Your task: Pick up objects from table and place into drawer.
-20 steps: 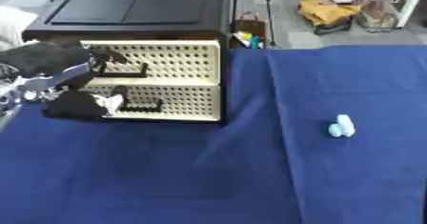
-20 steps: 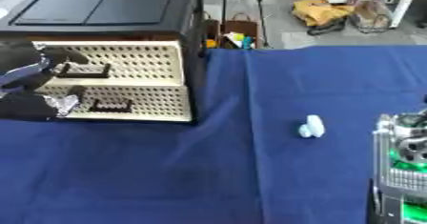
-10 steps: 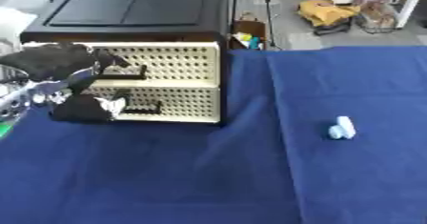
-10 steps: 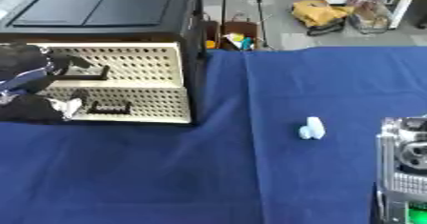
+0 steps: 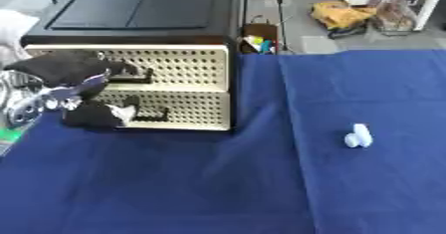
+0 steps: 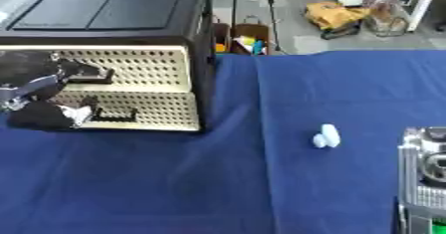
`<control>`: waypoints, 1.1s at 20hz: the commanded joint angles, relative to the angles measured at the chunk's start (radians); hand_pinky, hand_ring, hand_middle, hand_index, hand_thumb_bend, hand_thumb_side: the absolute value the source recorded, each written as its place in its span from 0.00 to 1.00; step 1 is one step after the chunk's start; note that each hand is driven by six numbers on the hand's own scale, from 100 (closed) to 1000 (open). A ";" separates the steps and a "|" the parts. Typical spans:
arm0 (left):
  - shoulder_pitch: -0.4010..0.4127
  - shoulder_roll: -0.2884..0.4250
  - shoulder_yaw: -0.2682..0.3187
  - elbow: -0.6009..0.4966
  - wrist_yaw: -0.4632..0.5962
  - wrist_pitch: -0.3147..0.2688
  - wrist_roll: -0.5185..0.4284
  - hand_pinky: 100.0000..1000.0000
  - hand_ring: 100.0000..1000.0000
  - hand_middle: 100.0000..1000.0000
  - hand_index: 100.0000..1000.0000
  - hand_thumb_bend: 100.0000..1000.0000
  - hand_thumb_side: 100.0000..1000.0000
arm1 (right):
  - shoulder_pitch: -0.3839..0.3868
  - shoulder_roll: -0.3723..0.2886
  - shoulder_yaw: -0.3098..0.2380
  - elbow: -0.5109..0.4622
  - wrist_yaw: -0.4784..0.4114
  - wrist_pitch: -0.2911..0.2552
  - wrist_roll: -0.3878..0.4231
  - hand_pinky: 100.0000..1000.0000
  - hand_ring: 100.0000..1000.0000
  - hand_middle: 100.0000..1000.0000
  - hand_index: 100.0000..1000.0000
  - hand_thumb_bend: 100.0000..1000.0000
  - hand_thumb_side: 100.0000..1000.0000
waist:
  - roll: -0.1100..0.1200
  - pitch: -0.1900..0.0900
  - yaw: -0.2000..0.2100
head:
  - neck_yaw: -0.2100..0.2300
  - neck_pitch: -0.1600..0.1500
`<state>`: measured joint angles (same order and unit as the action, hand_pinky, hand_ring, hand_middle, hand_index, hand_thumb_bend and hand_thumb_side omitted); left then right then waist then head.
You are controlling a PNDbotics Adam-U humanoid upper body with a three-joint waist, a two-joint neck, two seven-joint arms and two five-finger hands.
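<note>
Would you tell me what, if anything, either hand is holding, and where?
The left hand has its fingers at the upper drawer's handle; whether they grip it cannot be told. The right hand holds nothing.

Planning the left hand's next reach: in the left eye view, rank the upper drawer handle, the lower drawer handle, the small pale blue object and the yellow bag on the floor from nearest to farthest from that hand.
From the left hand:
1. Upper drawer handle, at the fingers, on the cabinet front.
2. Lower drawer handle, just below and slightly right.
3. Small pale blue object, on the blue cloth, far to the right.
4. Yellow bag, on the floor beyond the table, upper right.
</note>
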<state>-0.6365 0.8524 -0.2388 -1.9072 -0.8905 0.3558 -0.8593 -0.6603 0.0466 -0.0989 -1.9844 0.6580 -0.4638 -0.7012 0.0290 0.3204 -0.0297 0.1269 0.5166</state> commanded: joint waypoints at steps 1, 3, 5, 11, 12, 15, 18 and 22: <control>-0.017 0.015 -0.002 0.024 -0.005 0.051 -0.048 0.00 0.00 0.09 0.92 0.00 0.71 | -0.019 -0.014 0.002 -0.016 -0.006 -0.008 -0.003 0.66 0.70 0.53 0.68 0.00 1.00 | 0.001 -0.016 -0.001 | 0.004 -0.014; -0.018 0.013 -0.006 0.044 -0.006 0.051 -0.048 0.00 0.00 0.09 0.92 0.00 0.70 | -0.019 -0.015 0.001 -0.016 -0.007 -0.008 -0.002 0.66 0.70 0.52 0.68 0.00 1.00 | 0.001 -0.015 -0.002 | 0.005 -0.016; -0.019 0.012 -0.008 0.060 -0.009 0.051 -0.048 0.00 0.00 0.09 0.92 0.00 0.70 | -0.019 -0.015 0.001 -0.016 -0.007 -0.008 -0.002 0.66 0.70 0.52 0.68 0.00 1.00 | 0.001 -0.014 -0.002 | 0.006 -0.017; -0.021 0.004 -0.008 0.084 0.004 0.053 -0.048 0.00 0.00 0.08 0.85 0.00 0.71 | -0.019 -0.016 -0.001 -0.016 -0.009 -0.006 -0.004 0.66 0.70 0.52 0.68 0.00 1.00 | 0.000 -0.013 -0.002 | 0.005 -0.017; -0.022 0.003 -0.008 0.083 0.009 0.055 -0.048 0.00 0.00 0.08 0.83 0.00 0.71 | -0.019 -0.016 -0.001 -0.016 -0.010 -0.006 -0.005 0.66 0.70 0.52 0.68 0.00 1.00 | 0.000 -0.013 -0.002 | 0.006 -0.016; -0.026 0.001 -0.006 0.078 0.020 0.060 -0.048 0.00 0.00 0.08 0.77 0.00 0.72 | -0.018 -0.016 0.000 -0.016 -0.010 -0.005 -0.005 0.66 0.70 0.52 0.68 0.00 1.00 | 0.000 -0.013 -0.002 | 0.006 -0.016; -0.031 0.000 -0.003 0.075 0.030 0.068 -0.048 0.00 0.00 0.07 0.73 0.00 0.72 | -0.017 -0.015 0.000 -0.016 -0.010 -0.005 -0.005 0.66 0.70 0.52 0.68 0.00 1.00 | 0.000 -0.014 -0.003 | 0.007 -0.017; -0.037 -0.001 -0.001 0.066 0.040 0.074 -0.048 0.00 0.00 0.07 0.70 0.00 0.72 | -0.015 -0.014 -0.001 -0.016 -0.010 -0.005 -0.006 0.66 0.70 0.52 0.68 0.00 1.00 | 0.000 -0.016 -0.002 | 0.007 -0.015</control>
<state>-0.6678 0.8415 -0.2429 -1.8394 -0.8588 0.3690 -0.8461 -0.6606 0.0399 -0.0991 -1.9844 0.6494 -0.4619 -0.6998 0.0291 0.3205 -0.0323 0.1295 0.5081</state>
